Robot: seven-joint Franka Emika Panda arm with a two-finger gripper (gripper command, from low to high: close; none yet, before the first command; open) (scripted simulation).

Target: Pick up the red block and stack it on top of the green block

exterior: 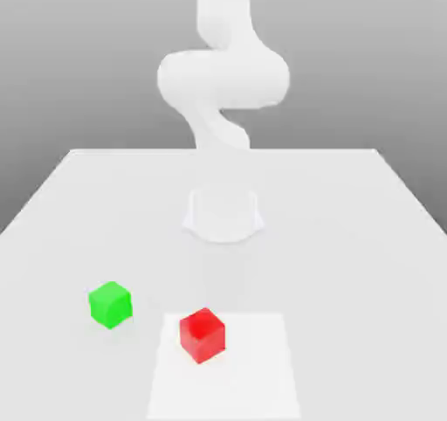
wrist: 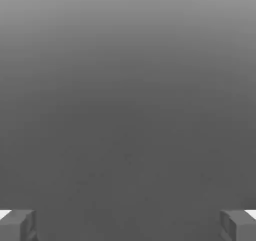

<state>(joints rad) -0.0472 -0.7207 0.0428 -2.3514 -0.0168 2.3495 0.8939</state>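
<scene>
Red block (exterior: pixel 202 334) nearest, green block (exterior: pixel 110 304) beside (apart); gripper (wrist: pixel 128 225) released, fingertips (wrist: pixel 17 225) cut off.

green block (exterior: pixel 110 304) on table (exterior: pixel 349 236), red block (exterior: pixel 202 334) just right, nearer camera

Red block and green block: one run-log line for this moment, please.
red block: on table, untouched | green block: apart, toward exterior view's left | fingers: open, empty | stack: not started

The white arm (exterior: pixel 223 87) rises in a bent S-curve. The end effector (wrist: pixel 128 225) has its two fingers spread wide, empty between them.
</scene>
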